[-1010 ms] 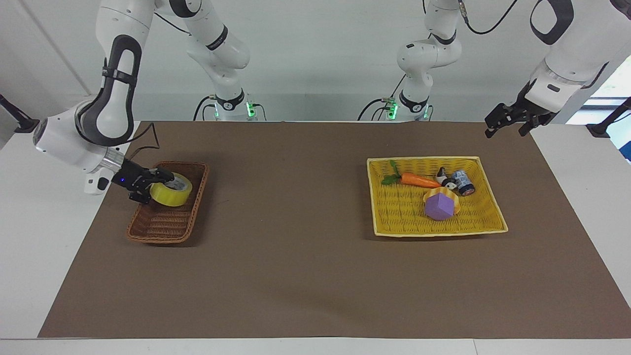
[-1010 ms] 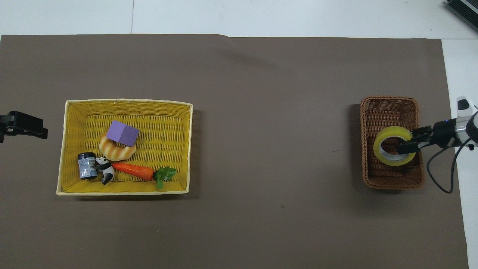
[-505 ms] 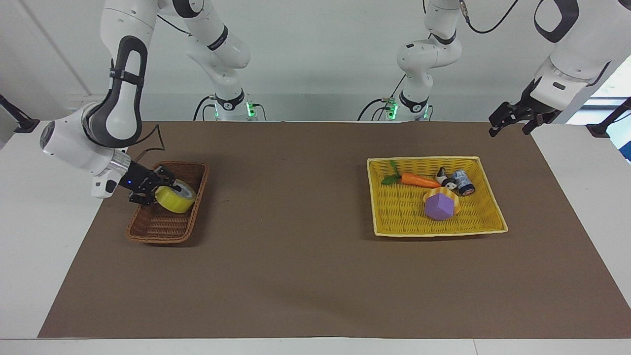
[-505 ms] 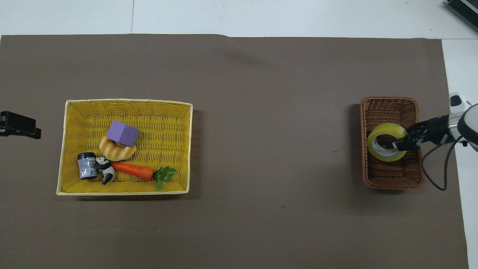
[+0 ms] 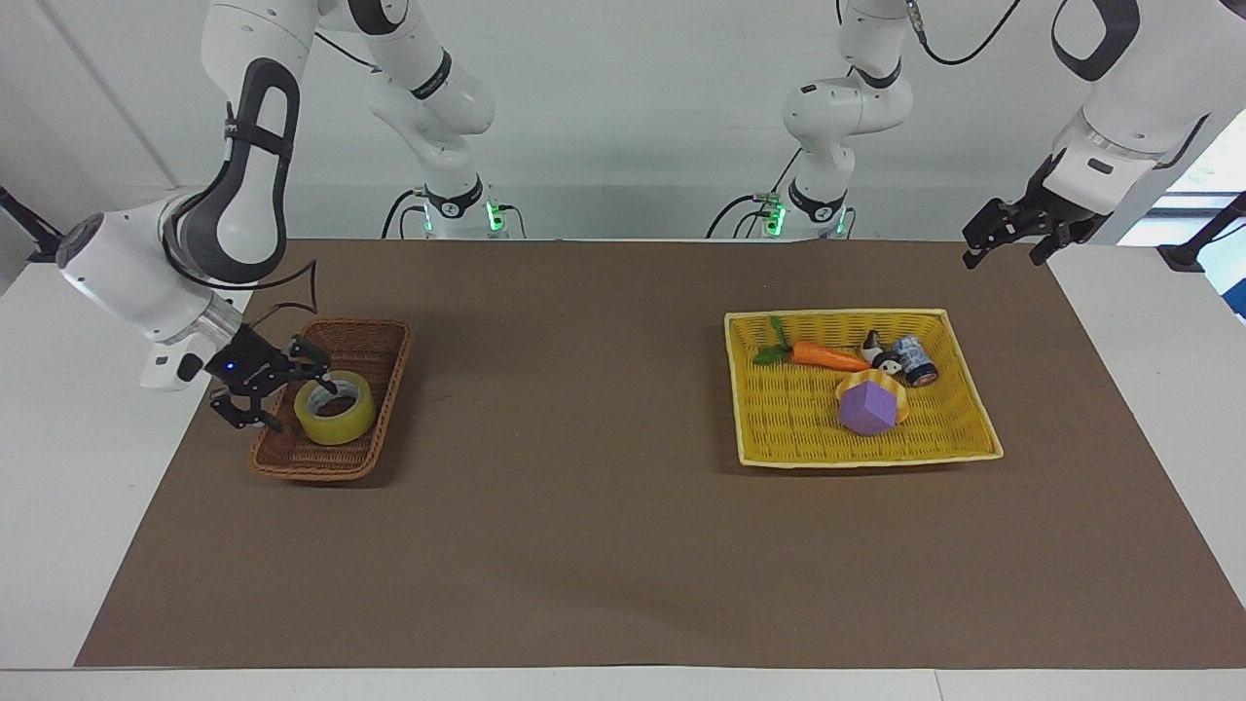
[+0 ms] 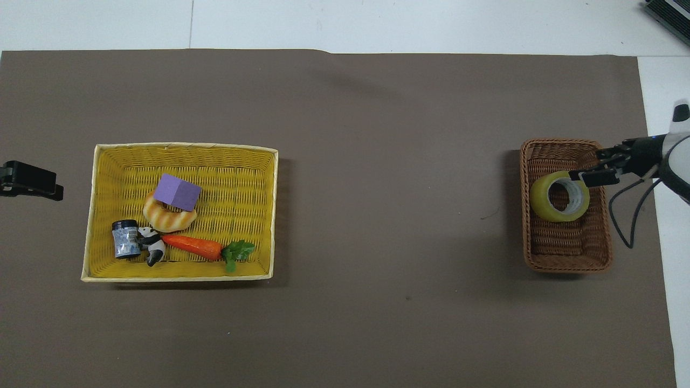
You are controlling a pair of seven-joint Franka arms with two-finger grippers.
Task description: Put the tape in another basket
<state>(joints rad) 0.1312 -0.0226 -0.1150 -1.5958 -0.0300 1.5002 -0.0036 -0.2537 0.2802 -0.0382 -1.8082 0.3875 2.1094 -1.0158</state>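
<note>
Facing view, entry one: the tape point(image 5: 335, 410), a wide yellow roll with a pale core, lay inside the basket point(image 5: 368, 343), the narrow brown wicker one at the right arm's end of the desk point(image 5: 584, 506). The roll rested tilted, its open core turned upward, in the part of the basket farther from the robots. Entry two: the right tool point(image 5: 292, 399) stood at the basket, its fingers spread wide and gripping nothing; one fingertip sat at the roll's core, the other outside the roll, and whether either touched the tape could not be told. Entry three: the left tool point(image 5: 1003, 234) waited in the air over the desk's corner at the left arm's end; it was open and empty. Entry four: the yellow tray point(image 5: 959, 450) held a carrot point(image 5: 827, 356), a purple block point(image 5: 868, 407) and other small items, with no tape among them. Status, as judged: the tape was already in the wicker basket and unheld, so the placing appeared done. Remaining, as judged: drawing the right tool clear of the roll and basket without catching the core or tipping the roll out.
</note>
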